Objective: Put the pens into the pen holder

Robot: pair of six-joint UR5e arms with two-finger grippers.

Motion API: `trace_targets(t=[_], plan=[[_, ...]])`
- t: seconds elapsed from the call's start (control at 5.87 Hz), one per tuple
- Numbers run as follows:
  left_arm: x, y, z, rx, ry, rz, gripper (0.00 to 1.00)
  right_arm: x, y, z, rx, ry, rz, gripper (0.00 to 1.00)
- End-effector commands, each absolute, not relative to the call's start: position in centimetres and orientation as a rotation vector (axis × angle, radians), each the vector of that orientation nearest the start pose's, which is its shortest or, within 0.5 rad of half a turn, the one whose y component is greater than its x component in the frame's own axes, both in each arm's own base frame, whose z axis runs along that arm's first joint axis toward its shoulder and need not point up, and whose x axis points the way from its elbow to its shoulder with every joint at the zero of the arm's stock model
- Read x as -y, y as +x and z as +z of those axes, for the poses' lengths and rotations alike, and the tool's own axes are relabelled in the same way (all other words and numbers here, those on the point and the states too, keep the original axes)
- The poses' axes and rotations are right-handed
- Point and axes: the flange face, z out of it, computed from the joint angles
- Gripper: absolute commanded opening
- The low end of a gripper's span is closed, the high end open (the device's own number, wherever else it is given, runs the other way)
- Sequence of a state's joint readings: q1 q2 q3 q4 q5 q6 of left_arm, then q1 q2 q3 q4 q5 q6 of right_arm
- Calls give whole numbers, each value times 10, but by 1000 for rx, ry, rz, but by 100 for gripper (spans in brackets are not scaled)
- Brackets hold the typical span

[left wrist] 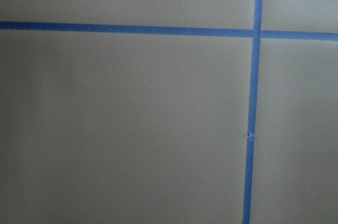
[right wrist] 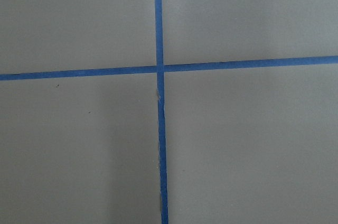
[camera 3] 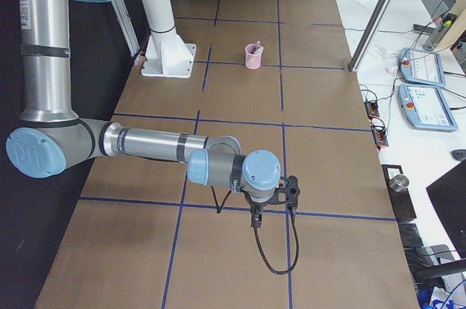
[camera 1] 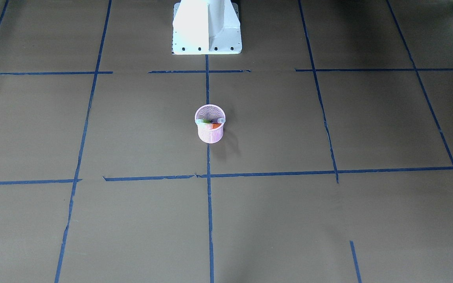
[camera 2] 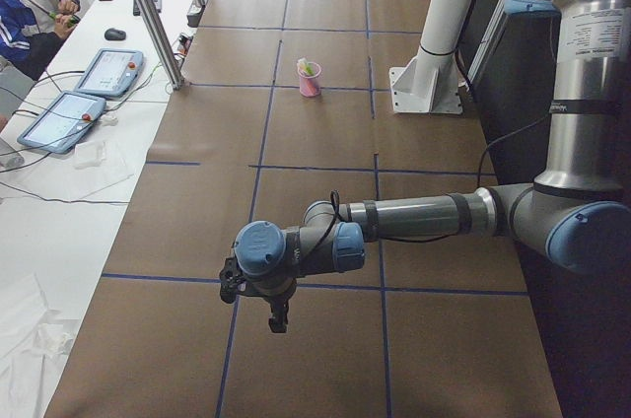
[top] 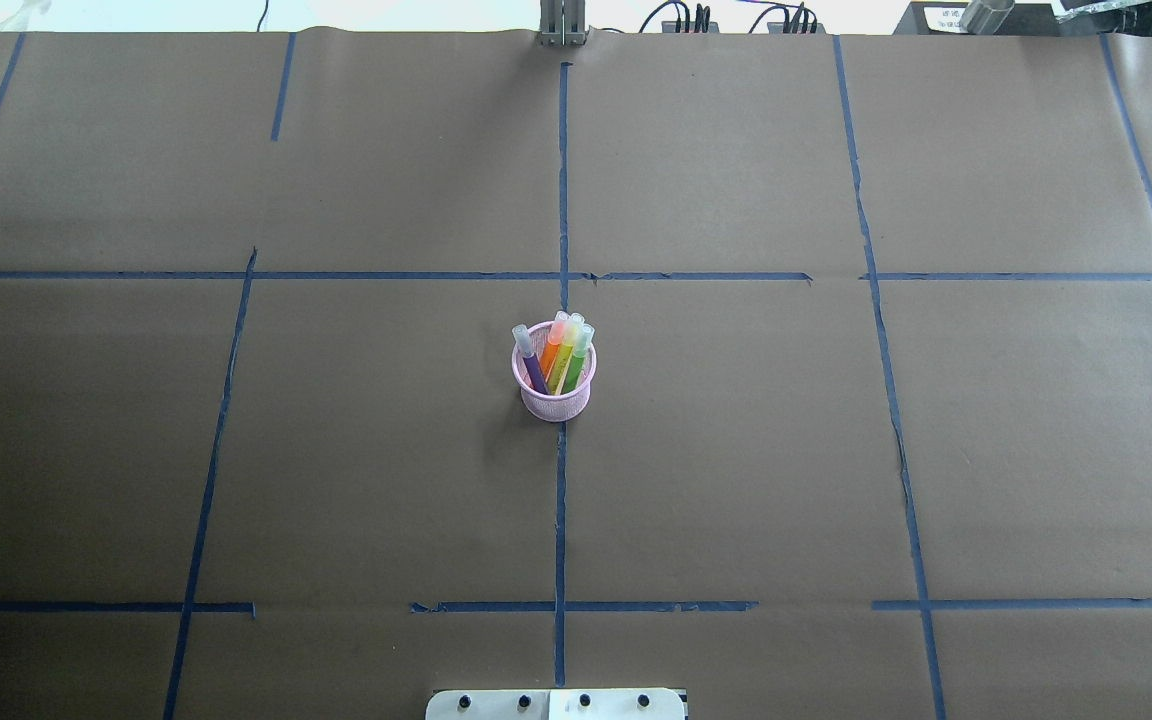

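Exterior front-facing view: a pink mesh cup [camera 1: 210, 134] stands upright on the brown paper table [camera 1: 328, 220], on a blue tape line [camera 1: 209, 204], before the white robot base [camera 1: 207, 27]; pens [camera 1: 210, 122] sit inside it, pale caps at the rim.

Overhead exterior view: four pens [top: 561, 355] stand in the cup, purple, orange, yellow-green and green; all lean toward its far rim.

Exterior left view: the left gripper [camera 2: 278, 317] hangs high over the near end of the table, pointing down; I cannot tell whether its fingers are apart or together; the cup is well apart from them, far up the table.

Exterior right view: the right gripper [camera 3: 256, 216] hangs high likewise; the state of its fingers cannot be told either; the cup is far beyond them.

Wrist views: only paper and crossing tape lines lie below the fingers.
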State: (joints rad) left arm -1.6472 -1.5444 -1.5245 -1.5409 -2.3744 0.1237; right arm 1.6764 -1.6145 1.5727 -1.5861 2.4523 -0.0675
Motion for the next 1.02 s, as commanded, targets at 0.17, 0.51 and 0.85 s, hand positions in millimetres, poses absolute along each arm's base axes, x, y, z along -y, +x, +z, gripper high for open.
trace_targets(t=[0.17, 0.51, 0.85], plan=[[472, -92, 663, -777, 11, -14, 100, 461, 108, 671, 878, 27, 64, 100], [472, -86, 666, -779, -1, -5, 100, 460, 111, 671, 879, 28, 71, 100], [470, -86, 669, -777, -6, -7, 100, 460, 112, 671, 880, 11, 83, 100]])
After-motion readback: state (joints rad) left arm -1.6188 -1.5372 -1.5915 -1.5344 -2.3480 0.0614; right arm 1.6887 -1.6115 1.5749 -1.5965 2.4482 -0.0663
